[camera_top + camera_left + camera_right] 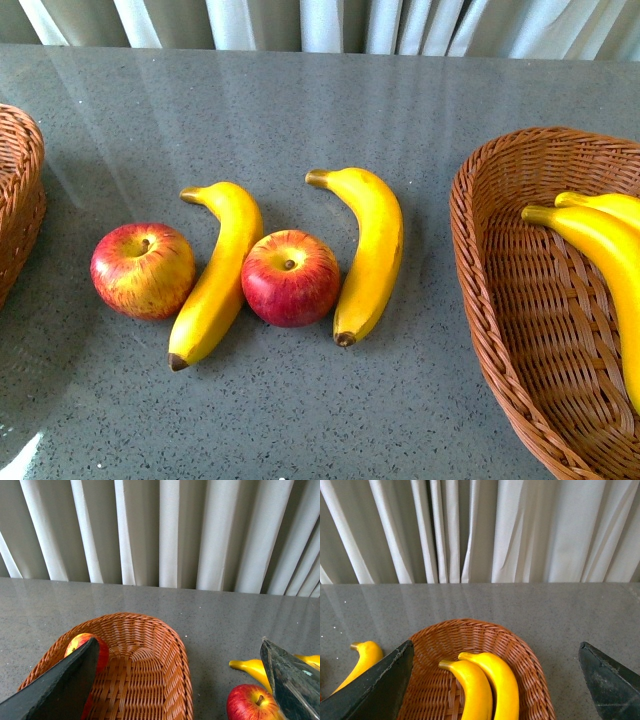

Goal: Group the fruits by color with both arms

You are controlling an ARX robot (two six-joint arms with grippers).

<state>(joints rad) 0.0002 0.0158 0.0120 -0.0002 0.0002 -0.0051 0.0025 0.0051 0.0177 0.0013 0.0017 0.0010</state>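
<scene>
— Grey speckled bench [300, 420], pale pleated curtain [330, 25] behind. How far along?
— About halfway, at a guess. Two basket bananas [595, 240] already lying in the right basket [500, 300]; two basket apples [82, 642] tucked inside the left basket [150, 655].
— And left to sort?
— Four pieces in a row on the bench between the baskets: streaked apple [143, 270], left banana [220, 275], red apple [290, 278], right banana [370, 250] — neighbours touching or nearly so.
— Hands?
— Left hand [178, 641] spread wide above the left basket, gripping nothing. Right hand [495, 643] equally wide above the right basket, also empty. Neither visible from the front.
— Materials?
— Woven wicker, oval and ribbed. Bananas long, curved, glossy, brown at the tips; apples round, smooth, dimpled at the stem. Bench hard and polished — faint curtain reflections across it.
</scene>
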